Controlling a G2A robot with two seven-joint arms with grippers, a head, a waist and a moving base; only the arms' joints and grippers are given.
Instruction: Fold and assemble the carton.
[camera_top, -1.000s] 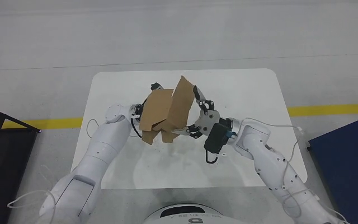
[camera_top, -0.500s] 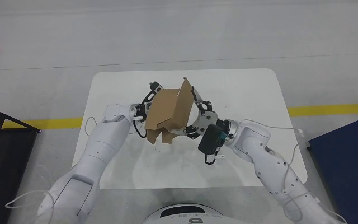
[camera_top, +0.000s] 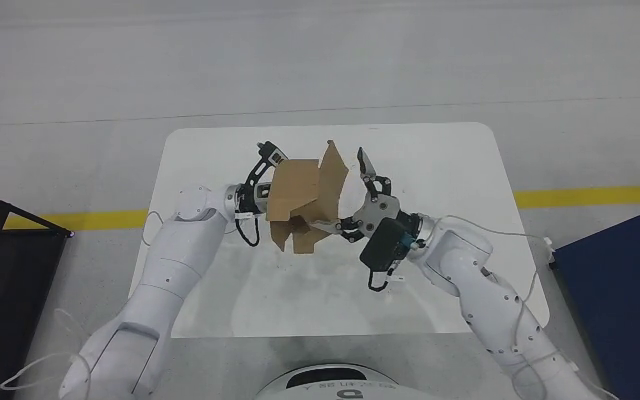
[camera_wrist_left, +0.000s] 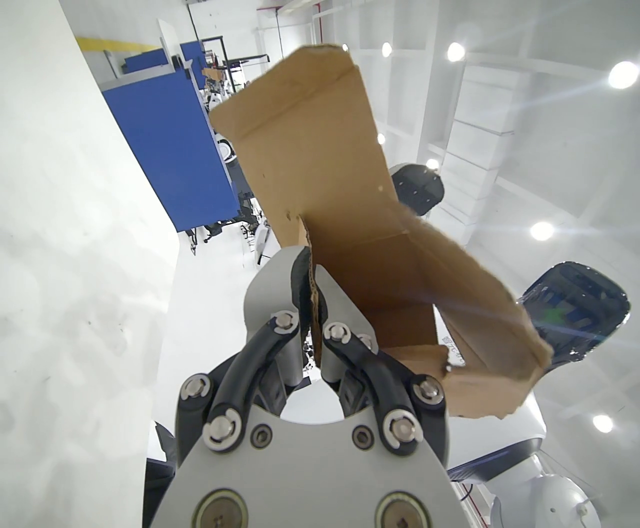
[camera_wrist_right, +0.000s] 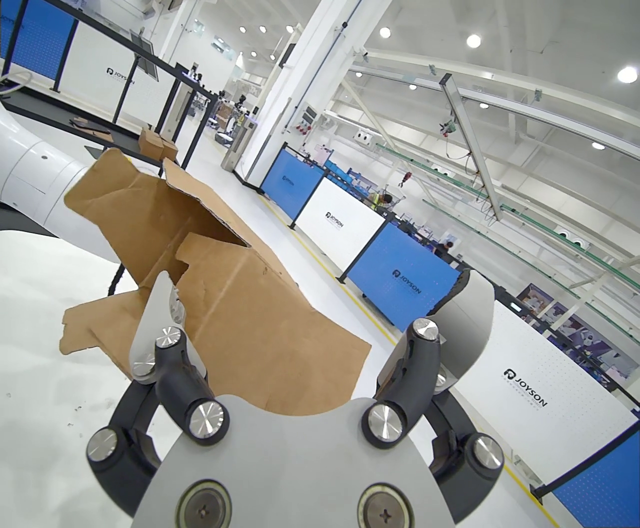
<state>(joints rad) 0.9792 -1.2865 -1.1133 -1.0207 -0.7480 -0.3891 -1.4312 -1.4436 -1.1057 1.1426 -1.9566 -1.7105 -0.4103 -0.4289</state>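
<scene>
A partly unfolded brown carton (camera_top: 300, 195) hangs above the middle of the white table (camera_top: 450, 160), its flaps loose. My left gripper (camera_top: 266, 190) is at the carton's left side. In the left wrist view this gripper (camera_wrist_left: 312, 305) is shut on one thin edge of the carton (camera_wrist_left: 345, 200). My right gripper (camera_top: 350, 192) is at the carton's right side, open wide. In the right wrist view its fingers (camera_wrist_right: 159, 305) spread apart, with the carton (camera_wrist_right: 225, 280) just beyond them and one flap reaching in between, not clamped.
Bare table surface lies right of the arms (camera_top: 470, 180) and along the front edge (camera_top: 300, 300). A yellow floor line (camera_top: 580, 196) shows on both sides of the table. A blue object (camera_top: 610, 270) is off the right side and a black frame (camera_top: 25, 250) off the left.
My right gripper has drawn slightly right, its far finger now clear of the carton. The left gripper has turned the carton a little.
</scene>
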